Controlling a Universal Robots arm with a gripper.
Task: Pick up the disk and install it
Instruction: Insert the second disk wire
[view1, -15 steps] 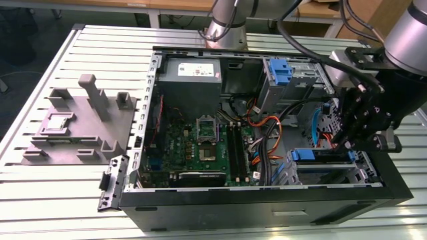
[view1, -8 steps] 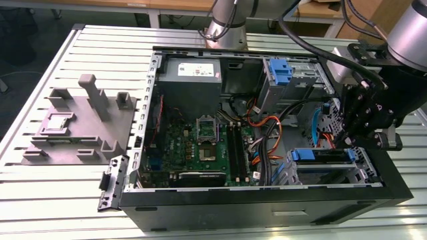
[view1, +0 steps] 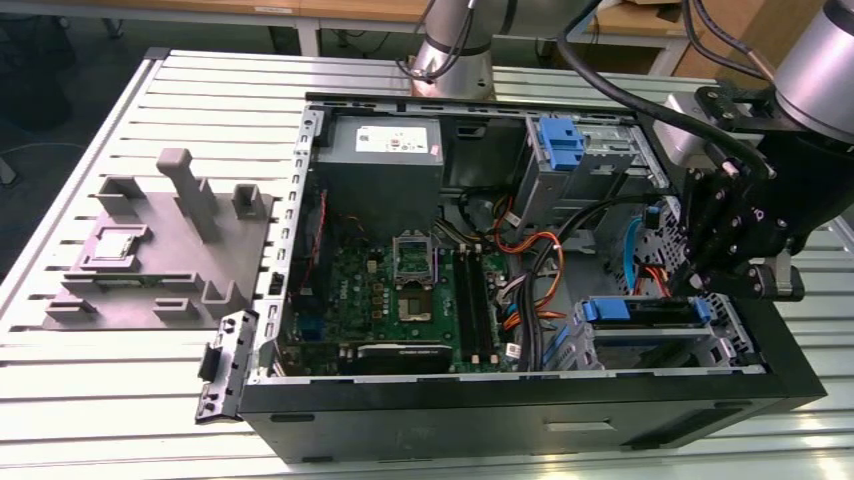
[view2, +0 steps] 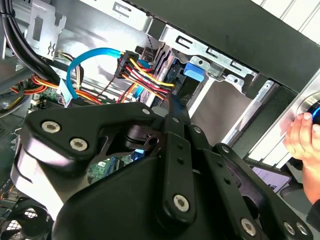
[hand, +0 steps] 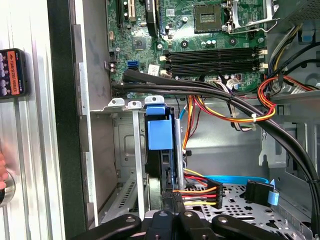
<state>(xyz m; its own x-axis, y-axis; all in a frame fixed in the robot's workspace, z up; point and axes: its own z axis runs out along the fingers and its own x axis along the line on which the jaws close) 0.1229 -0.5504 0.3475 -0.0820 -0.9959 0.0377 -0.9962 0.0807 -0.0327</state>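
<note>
The disk (view1: 638, 312) sits in the drive cage at the front corner of the open computer case (view1: 534, 405), toward the exterior view's right. Its blue bracket tab (hand: 160, 132) caps a dark slab standing edge-on between the cage's metal walls. The same blue tab (view2: 193, 70) shows in the second wrist view past the black linkage. My gripper (view1: 683, 290) hangs just over the disk's near end. Its fingers are drawn together, with the tips (hand: 173, 197) beside the disk's edge and the red-yellow power plug (hand: 200, 192). I cannot tell whether they touch the disk. The tips (view2: 170, 107) look pinched shut.
Orange, yellow and black cables (hand: 225, 110) and a blue data cable (view2: 75, 70) cross beside the cage. The motherboard (view1: 400, 290), power supply (view1: 384, 145) and another blue bracket (view1: 561, 140) lie further in. A grey fixture (view1: 160, 240) sits outside. A hand (view2: 302, 137) rests near the case.
</note>
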